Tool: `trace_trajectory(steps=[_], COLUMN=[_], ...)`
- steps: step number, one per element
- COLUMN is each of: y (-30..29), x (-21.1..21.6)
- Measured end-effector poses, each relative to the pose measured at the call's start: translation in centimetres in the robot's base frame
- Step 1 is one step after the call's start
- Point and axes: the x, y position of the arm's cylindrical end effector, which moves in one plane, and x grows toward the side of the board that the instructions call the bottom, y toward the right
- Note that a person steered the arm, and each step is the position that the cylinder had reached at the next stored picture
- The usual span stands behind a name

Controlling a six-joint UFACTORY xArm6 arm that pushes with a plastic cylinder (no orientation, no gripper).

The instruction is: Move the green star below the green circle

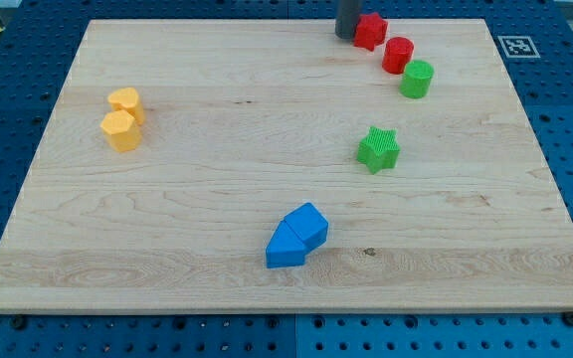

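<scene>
my tip [347,35] sits at the far edge of the table [217,199], just left of a red block [370,31], maybe a star. no fingers here, nothing held. the green star [378,149] is nearer than the green circle [417,79] and a bit left. come round its left side and nudge it right, gently.

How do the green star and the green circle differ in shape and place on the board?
The green star has a pointed outline; the green circle is round. The star stands alone nearer the board's middle; the circle sits at the view's top right, beside a red circle. Both are green.
</scene>
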Motion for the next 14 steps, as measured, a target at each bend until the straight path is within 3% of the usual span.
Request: trace_trajectory(steps=[2,3,6,7,9,14], y=[0.7,-1.9,-5.2,-2.6,-2.2,8.2], x=[1.0,5.3,25.9,28.8,26.4,19.7])
